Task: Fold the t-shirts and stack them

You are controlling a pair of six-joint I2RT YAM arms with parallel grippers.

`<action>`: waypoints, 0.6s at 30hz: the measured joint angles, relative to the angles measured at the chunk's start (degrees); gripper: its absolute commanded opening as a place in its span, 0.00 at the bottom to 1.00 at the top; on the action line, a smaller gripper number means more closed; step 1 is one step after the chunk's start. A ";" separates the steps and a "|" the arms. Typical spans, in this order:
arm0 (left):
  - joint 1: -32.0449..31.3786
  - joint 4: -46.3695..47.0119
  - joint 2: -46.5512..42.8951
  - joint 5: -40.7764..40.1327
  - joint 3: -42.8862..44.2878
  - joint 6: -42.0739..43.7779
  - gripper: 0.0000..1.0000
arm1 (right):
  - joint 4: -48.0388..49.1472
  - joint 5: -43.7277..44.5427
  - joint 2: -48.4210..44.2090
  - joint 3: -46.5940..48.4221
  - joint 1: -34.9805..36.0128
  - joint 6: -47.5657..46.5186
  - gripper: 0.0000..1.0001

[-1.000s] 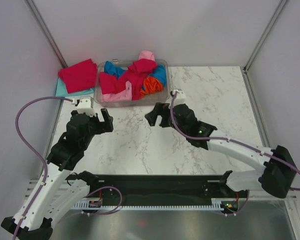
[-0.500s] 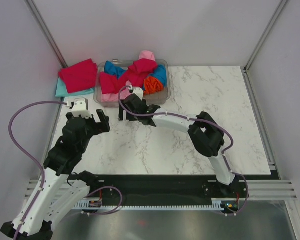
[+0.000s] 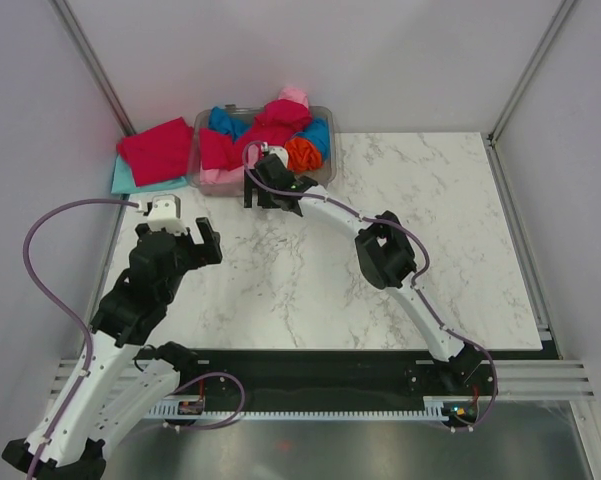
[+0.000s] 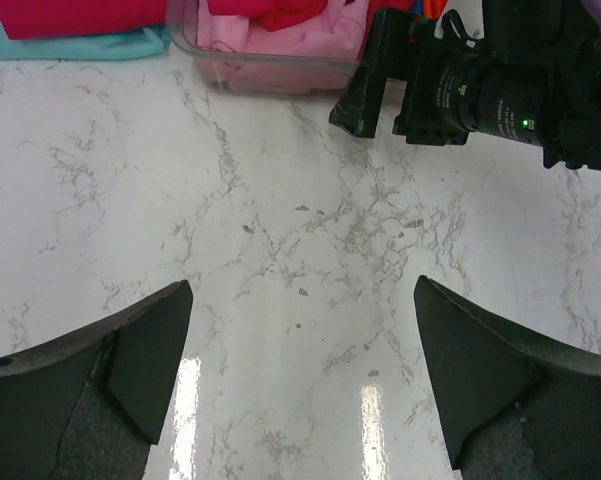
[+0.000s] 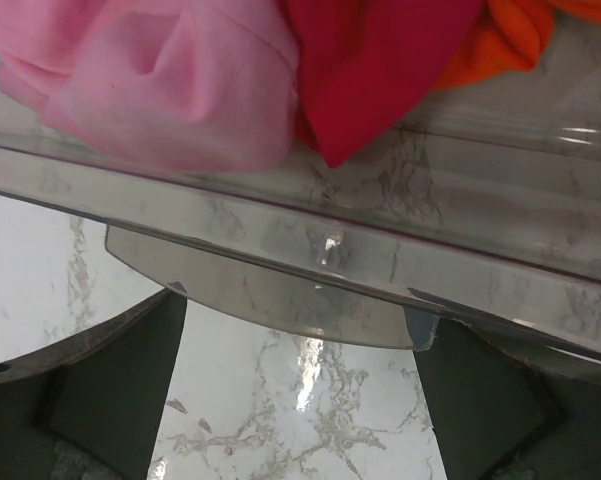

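Observation:
The t-shirts lie bunched in a clear bin [image 3: 325, 178] at the back: orange [image 3: 302, 155], crimson red [image 3: 270, 130], blue [image 3: 225, 125] and pink [image 3: 218, 176]. My right gripper [image 3: 255, 188] is open and empty, right at the bin's near rim [image 5: 280, 250]. Its wrist view [image 5: 300, 370] shows pink [image 5: 170, 90], red [image 5: 380, 70] and orange [image 5: 500, 50] cloth just beyond the rim. My left gripper [image 3: 177, 228] is open and empty above bare table [image 4: 300, 330]. It sees the right gripper [image 4: 392, 100] by the bin [image 4: 270, 72].
A folded red shirt [image 3: 155, 150] lies on a teal one [image 3: 125, 178] left of the bin, against the left wall; both show in the left wrist view [image 4: 80, 15] [image 4: 70, 45]. The marble table [image 3: 430, 230] stretches to the right. Enclosure walls ring the table.
My right arm has stretched left and back, from mid-table to the bin's near rim. The bin has shifted slightly toward the back wall. The left gripper has barely moved.

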 measured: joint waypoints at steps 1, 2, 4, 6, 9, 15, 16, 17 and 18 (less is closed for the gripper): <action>0.00 0.02 0.13 0.00 0.00 0.00 0.99 | -0.92 -0.13 0.22 0.09 0.02 -0.48 0.98; 0.00 0.02 0.22 0.00 0.00 0.00 0.99 | -1.53 -0.68 0.26 -0.07 0.24 -1.16 0.98; 0.00 0.02 0.35 0.00 0.00 0.00 0.99 | -0.55 -2.27 -0.11 -1.07 0.37 -2.40 0.98; 0.00 0.02 0.46 0.00 0.00 0.00 0.99 | 2.99 -4.63 -3.37 -7.76 0.26 -4.07 0.98; 0.00 0.02 0.70 0.04 0.00 0.00 0.99 | 7.26 -6.75 -10.75 -21.33 -0.02 -5.90 0.98; 0.00 0.02 1.09 0.26 0.00 0.00 0.98 | 9.99 -10.14 -27.50 -38.88 -0.33 -8.50 0.98; 0.00 0.02 1.09 0.31 0.00 0.00 0.98 | 10.01 -10.32 -29.66 -39.45 -0.31 -8.94 0.98; 0.00 0.02 1.14 0.37 0.00 0.00 0.98 | 9.97 -10.27 -32.15 -39.65 -0.31 -9.49 0.98; 0.00 0.02 1.25 0.48 0.00 0.00 0.98 | 10.27 -9.88 -34.53 -39.65 -0.31 -10.10 0.98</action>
